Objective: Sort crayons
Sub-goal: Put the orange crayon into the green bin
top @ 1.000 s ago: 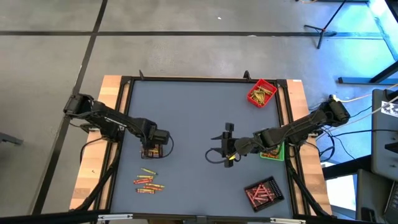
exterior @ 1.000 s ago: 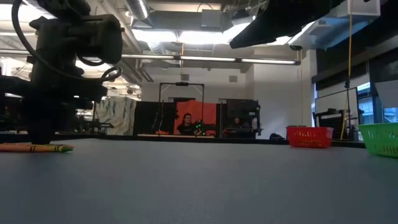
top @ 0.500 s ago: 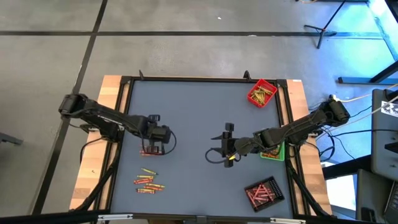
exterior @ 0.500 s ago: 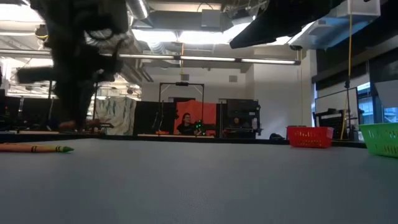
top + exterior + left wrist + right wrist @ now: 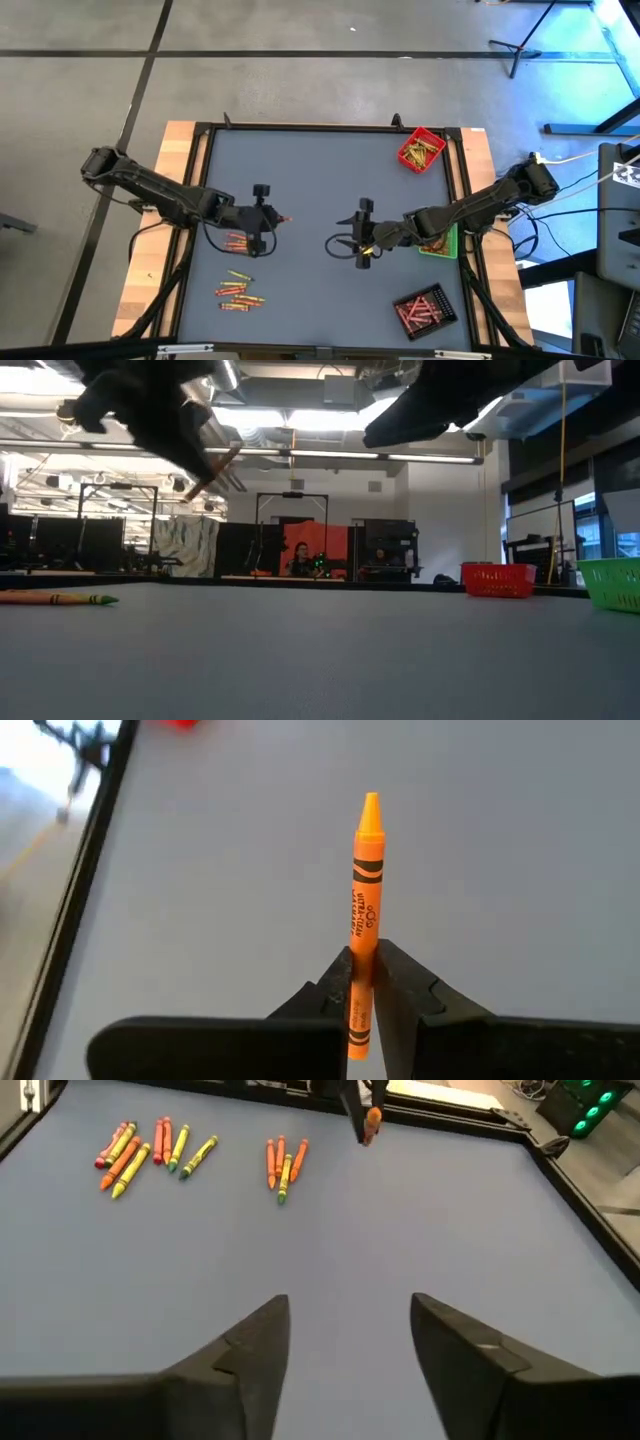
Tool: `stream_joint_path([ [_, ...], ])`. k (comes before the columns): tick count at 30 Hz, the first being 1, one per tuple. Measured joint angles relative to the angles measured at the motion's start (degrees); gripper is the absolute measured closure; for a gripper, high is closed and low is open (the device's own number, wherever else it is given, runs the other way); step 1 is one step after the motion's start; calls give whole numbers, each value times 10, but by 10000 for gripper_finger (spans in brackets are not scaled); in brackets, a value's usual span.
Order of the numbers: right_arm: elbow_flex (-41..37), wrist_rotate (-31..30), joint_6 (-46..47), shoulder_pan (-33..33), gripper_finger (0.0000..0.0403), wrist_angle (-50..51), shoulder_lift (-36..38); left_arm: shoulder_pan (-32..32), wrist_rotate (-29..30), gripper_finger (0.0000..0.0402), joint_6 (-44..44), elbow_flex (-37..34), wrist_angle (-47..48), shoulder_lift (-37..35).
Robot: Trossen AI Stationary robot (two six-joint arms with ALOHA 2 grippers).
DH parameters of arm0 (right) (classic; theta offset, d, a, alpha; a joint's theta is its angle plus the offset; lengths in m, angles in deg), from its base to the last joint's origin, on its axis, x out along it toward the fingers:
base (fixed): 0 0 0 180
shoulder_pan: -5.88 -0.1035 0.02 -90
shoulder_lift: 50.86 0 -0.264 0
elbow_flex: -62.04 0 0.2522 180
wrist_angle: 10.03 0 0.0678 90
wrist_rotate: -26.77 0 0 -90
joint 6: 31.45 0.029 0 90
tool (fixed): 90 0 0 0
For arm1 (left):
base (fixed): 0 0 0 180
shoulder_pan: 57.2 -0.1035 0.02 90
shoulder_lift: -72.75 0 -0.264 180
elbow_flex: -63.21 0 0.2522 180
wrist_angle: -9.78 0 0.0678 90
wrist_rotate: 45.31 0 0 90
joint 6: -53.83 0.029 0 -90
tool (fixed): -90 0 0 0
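My left gripper [image 5: 270, 218] is shut on an orange crayon [image 5: 363, 890], held above the table at its left middle. Loose crayons lie on the grey table in two groups: a small group [image 5: 236, 241] just below the left gripper and a bigger pile [image 5: 238, 291] near the front left; both also show in the right wrist view, the small group [image 5: 283, 1162] and the pile [image 5: 150, 1148]. My right gripper [image 5: 362, 233] is open and empty, hovering at the table's middle. My left gripper pinches the orange crayon's blunt half [image 5: 360, 982] between its two fingers. The crayon lies across the fingers, its pointed tip [image 5: 371, 800] sticking out toward the table's right. The crayon is lifted clear of the table.
A red tray [image 5: 421, 149] with yellowish crayons stands at the back right, a green tray [image 5: 443, 243] at the right edge under my right arm, a black tray [image 5: 424, 309] with reddish crayons at the front right. People sit in the room beyond the table [image 5: 296, 559].
My left gripper has risen from the small crayon group and gone toward the table's right, tipping up, with the orange crayon lifted clear. My right gripper has stayed nearly still.
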Motion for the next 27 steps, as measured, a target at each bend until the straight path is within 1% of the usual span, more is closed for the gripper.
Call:
stream_joint_path([
  [3,0,0,-2,7,152,-24,-5,-1,-23,388,28,-22,-92,2],
  [5,0,2,-16,13,128,-37,-5,-4,-47,388,49,-37,-172,9],
  [9,0,-1,-30,21,99,-41,-5,-5,-74,388,89,-59,-288,18],
  [11,0,-1,-36,22,96,-54,-5,-4,-79,388,103,-70,-329,18],
  [16,0,8,-77,21,106,-118,-23,-11,-125,388,132,-83,-431,35],
  [18,0,7,-98,21,111,-156,-32,-14,-141,388,146,-83,-451,42],
  [20,-1,6,-121,21,116,-179,-36,-16,-156,388,164,-83,-490,55],
  [23,0,6,-140,21,122,-216,-35,-18,-167,388,194,-83,-535,65],
  [27,0,8,-169,21,125,-275,-35,-28,-186,388,243,-83,-570,67],
])
